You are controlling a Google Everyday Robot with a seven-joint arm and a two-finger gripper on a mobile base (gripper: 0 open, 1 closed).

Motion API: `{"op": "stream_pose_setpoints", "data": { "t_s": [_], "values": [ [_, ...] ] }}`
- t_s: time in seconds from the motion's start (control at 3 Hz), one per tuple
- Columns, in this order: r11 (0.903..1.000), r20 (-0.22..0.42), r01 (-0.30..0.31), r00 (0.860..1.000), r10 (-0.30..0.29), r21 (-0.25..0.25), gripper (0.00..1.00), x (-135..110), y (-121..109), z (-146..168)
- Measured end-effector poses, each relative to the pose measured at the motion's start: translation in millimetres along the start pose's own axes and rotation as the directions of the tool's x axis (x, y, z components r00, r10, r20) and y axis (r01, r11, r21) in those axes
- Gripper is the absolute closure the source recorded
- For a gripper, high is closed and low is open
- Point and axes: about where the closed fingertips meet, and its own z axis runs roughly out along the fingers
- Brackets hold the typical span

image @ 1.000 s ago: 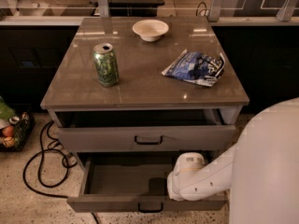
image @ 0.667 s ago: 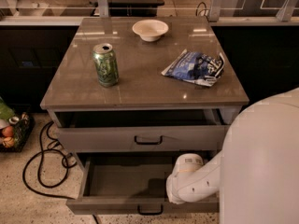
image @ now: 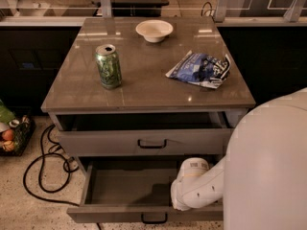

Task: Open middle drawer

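Note:
The middle drawer (image: pixel 120 188) is the lower of the two drawers in view, grey-taupe with a small black loop handle (image: pixel 154 219). It stands pulled far out and its inside looks bare. The top drawer (image: pixel 144 142) above it is open a little. My gripper (image: pixel 181 199) is at the end of my white arm, low over the right part of the open middle drawer, just behind its front panel. My arm covers the drawer's right side.
On the cabinet top (image: pixel 144 90) stand a green can (image: pixel 108 66), a white bowl (image: pixel 154 30) and a blue snack bag (image: pixel 201 69). A black cable (image: pixel 43 171) loops on the floor at the left, beside a basket (image: pixel 12 135). My white body (image: pixel 268 166) fills the lower right.
My white body has come further into view from the right. The arm end has hardly moved over the middle drawer. The middle drawer has moved a little further out.

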Motion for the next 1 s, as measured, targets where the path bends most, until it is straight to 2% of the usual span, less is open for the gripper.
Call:
{"op": "stream_pose_setpoints", "data": {
  "t_s": [0.33, 0.67, 1.0],
  "values": [
    [0.9982, -0.016, -0.009, 1.000, 0.008, -0.059, 1.00, -0.2, 26.3, -0.5],
    [0.9968, -0.021, -0.011, 1.000, 0.010, -0.080, 1.00, -0.9, 34.6, -3.7],
    [0.9968, -0.021, -0.011, 1.000, 0.009, -0.080, 0.97, -1.6, 34.5, -6.3]
  ]
}}
